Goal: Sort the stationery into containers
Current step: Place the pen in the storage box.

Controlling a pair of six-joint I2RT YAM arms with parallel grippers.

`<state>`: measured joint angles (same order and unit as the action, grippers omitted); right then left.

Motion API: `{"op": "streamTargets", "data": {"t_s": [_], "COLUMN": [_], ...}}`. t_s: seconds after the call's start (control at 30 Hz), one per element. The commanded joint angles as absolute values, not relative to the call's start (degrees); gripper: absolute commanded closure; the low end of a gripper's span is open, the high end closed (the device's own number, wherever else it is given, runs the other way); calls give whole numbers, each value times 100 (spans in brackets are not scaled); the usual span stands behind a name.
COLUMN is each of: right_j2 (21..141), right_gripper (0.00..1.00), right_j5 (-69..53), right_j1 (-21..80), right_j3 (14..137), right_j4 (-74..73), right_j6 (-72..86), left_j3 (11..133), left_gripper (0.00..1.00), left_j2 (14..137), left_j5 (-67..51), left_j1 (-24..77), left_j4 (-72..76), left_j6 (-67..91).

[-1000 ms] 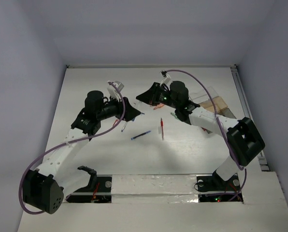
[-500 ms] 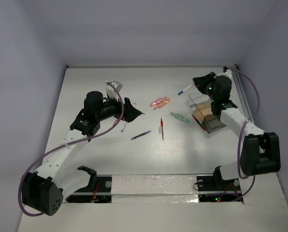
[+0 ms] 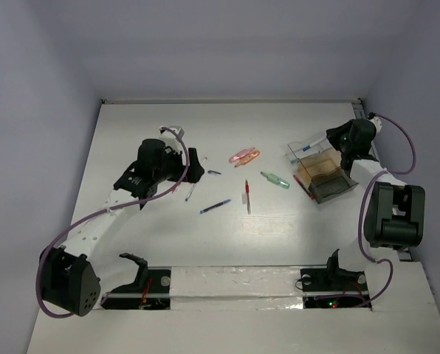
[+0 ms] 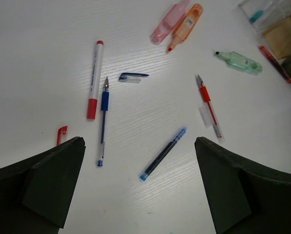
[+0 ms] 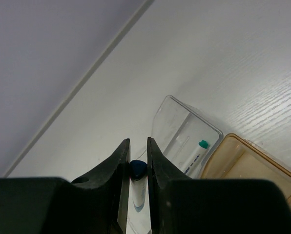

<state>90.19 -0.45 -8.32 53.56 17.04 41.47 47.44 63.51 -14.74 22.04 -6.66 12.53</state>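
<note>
— Right gripper (image 5: 136, 148): what is seen between its fingers?

— A white pen (image 5: 139, 192) with a dark blue end is pinched there, the jaws being drawn narrow upon it. From above, the pen is seen held over the clear box (image 5: 167, 114), the farthest of the joined containers.

— What is found in those containers?

— A teal-tipped pen (image 5: 197, 152) is seen lying in the clear box, just beyond the held one. An orange box (image 5: 243, 161) is joined beside it, and a grey box (image 3: 332, 189) follows at the near end.

— And the left gripper (image 4: 138, 146)?

— It is held above the table (image 4: 38, 39) with its jaws spread wide, and nothing is gripped. Between the two fingers, on the table below, a blue pen (image 4: 103, 122) and a blue refill (image 4: 163, 153) are seen. A red-capped marker (image 4: 94, 80) lies just beside the blue pen. A red pen (image 4: 209, 107) lies near the refill, on the side towards the containers.

— Is more stationery seen beyond the fingers?

— A green marker (image 4: 239, 62) and a pink-orange piece (image 4: 183, 25) are seen farther off, well apart from the gripper and nearer the containers.
</note>
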Motion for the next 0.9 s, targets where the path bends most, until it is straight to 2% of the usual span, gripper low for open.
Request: {"op": "streamTargets", "data": {"t_s": [0.0,0.07,0.13,0.17,0.33,0.37,0.43,0.47,0.53,0.67,0.77,0.8,0.87], "right_j2": [9096,9193,9246,9316,9624,9641,9598,9545,9335,8685,7975,7789,7446], "right_gripper": [100,100,96,88,65,49,37,26,20,18,19,24,30], "right_j5": [-237,-307,-386,-482,-870,-896,-914,-905,-888,-1053,-1387,-1432,-1459], "right_j1": [-861,-861,-861,-861,-861,-861,-861,-861,-861,-861,-792,-634,-423], "right_j3": [5651,5669,5686,5704,6108,6134,6213,6214,6223,5934,5539,5233,4958], "right_j4": [1881,1837,1811,1784,1319,1275,1135,1108,1020,1037,1265,1344,1397], "right_j6": [3990,3964,3946,3903,3762,3666,3604,3551,3498,3506,3699,3726,3727], "left_j3": [5080,5124,5133,5124,5203,5212,5229,5229,5256,5352,5440,5467,5563], "left_gripper": [6,6,6,7,11,12,16,16,19,22,31,36,40], "left_j2": [6573,6662,6767,6794,7066,7093,7180,7215,7338,7523,7699,7804,7927], "left_j5": [-897,-713,-616,-537,-422,-404,-387,-404,-404,-290,-316,-325,-317], "left_j1": [2224,2224,2224,2224,2224,2224,2224,2224,2224,2224,2224,2224,2224], "left_j4": [-878,-931,-976,-976,-1037,-1028,-1037,-1028,-1046,-1072,-1090,-1099,-1134], "left_j6": [1108,1072,1046,1046,1028,1028,1020,1020,1020,1011,1037,1046,1063]}}
